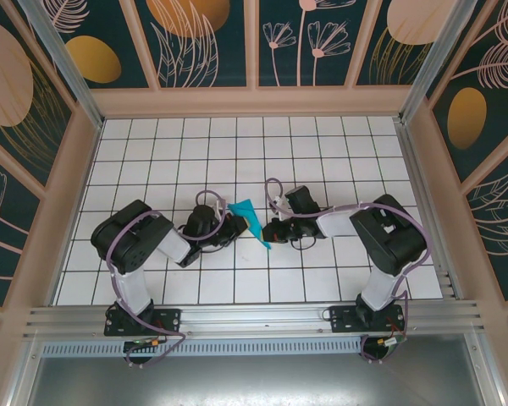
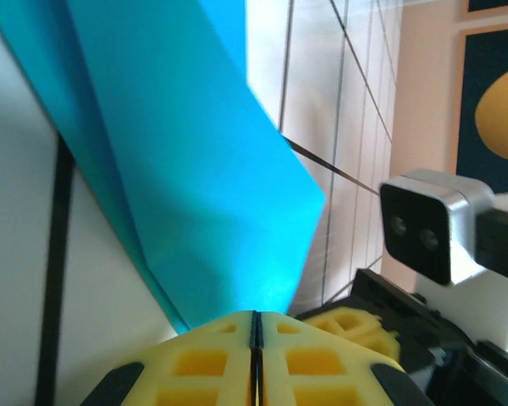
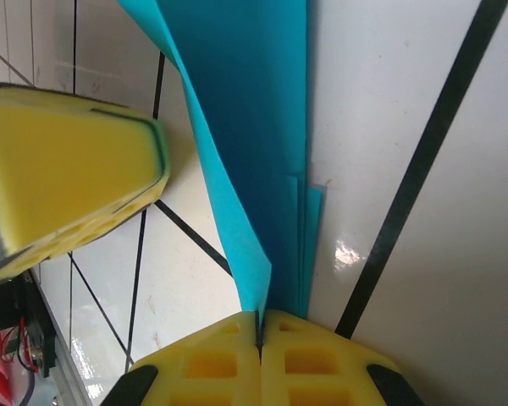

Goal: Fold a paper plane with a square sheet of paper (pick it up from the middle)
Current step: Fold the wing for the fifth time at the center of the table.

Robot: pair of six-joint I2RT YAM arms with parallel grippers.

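Observation:
The teal paper (image 1: 250, 216) is folded into a narrow, pointed paper plane shape and lies at the middle of the tiled table, with one flap raised. My left gripper (image 1: 237, 225) meets it from the left and my right gripper (image 1: 267, 230) from the right. In the left wrist view the yellow jaws of the left gripper (image 2: 256, 317) are pressed together, and a broad teal flap (image 2: 195, 169) rises from their tips. In the right wrist view the right gripper (image 3: 260, 317) is shut on a thin upright flap of the layered paper (image 3: 254, 127). The left gripper's yellow fingers (image 3: 68, 169) stand close by.
The white gridded table (image 1: 152, 152) is walled in by pink-framed patterned panels (image 1: 237, 101). An aluminium rail (image 1: 254, 317) at the near edge carries both arm bases. The right arm's wrist camera (image 2: 427, 224) sits close to the left fingers.

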